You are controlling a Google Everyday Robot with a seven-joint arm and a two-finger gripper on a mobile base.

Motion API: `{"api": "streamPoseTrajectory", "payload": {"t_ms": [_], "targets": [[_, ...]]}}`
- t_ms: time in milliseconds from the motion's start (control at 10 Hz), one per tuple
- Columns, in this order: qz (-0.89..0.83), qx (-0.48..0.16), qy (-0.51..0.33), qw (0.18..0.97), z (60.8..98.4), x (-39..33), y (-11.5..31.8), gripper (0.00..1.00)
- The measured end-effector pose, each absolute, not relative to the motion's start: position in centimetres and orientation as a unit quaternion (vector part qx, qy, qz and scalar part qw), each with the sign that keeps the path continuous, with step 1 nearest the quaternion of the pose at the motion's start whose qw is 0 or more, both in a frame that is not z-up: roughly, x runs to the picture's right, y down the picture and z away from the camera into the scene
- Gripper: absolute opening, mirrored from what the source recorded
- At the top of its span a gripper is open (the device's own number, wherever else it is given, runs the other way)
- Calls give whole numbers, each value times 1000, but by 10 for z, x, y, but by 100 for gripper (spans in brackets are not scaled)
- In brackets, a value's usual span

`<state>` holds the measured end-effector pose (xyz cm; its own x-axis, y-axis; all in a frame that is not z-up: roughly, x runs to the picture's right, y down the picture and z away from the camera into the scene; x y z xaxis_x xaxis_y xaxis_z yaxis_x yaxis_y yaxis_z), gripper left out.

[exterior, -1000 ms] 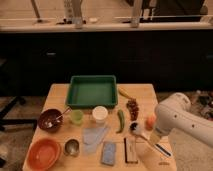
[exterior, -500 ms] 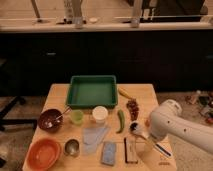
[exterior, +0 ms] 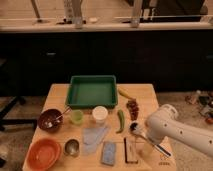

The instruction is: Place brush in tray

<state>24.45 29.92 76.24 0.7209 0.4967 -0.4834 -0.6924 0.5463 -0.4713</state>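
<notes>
The brush point(exterior: 148, 140) lies on the wooden table at the front right, with its dark round head point(exterior: 134, 127) to the left and its white handle running down-right to a dark-blue tip point(exterior: 165, 152). The green tray point(exterior: 92, 90) sits at the back middle of the table with nothing in it. My white arm point(exterior: 170, 129) reaches in from the right. Its gripper point(exterior: 145, 134) hangs right over the brush at the middle of the handle, and the head and tip stay in view.
A dark block with a pale stripe point(exterior: 131, 149), a blue sponge point(exterior: 109, 153), a pale cloth point(exterior: 94, 136), a metal cup point(exterior: 72, 147) and an orange bowl point(exterior: 43, 153) line the front. A brown bowl with a spoon point(exterior: 50, 120), a green cup point(exterior: 76, 116), a white cup point(exterior: 100, 114), a green pepper point(exterior: 120, 120), grapes point(exterior: 132, 107) and a banana point(exterior: 125, 93) lie mid-table.
My arm has moved mainly down, lowering the gripper over the brush. The brush and the other things have not moved.
</notes>
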Motion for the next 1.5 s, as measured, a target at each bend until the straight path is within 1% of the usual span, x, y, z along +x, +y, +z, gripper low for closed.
{"api": "streamPoseTrajectory", "payload": {"t_ms": [400, 900, 1000, 1200, 1400, 1500], "targets": [[341, -339, 139, 866, 778, 244, 292, 80], [331, -355, 139, 863, 793, 243, 299, 80], [330, -357, 139, 863, 794, 244, 300, 77], [328, -359, 138, 863, 795, 245, 300, 58], [327, -359, 137, 863, 795, 246, 300, 37], [328, -359, 136, 863, 794, 246, 298, 25]]}}
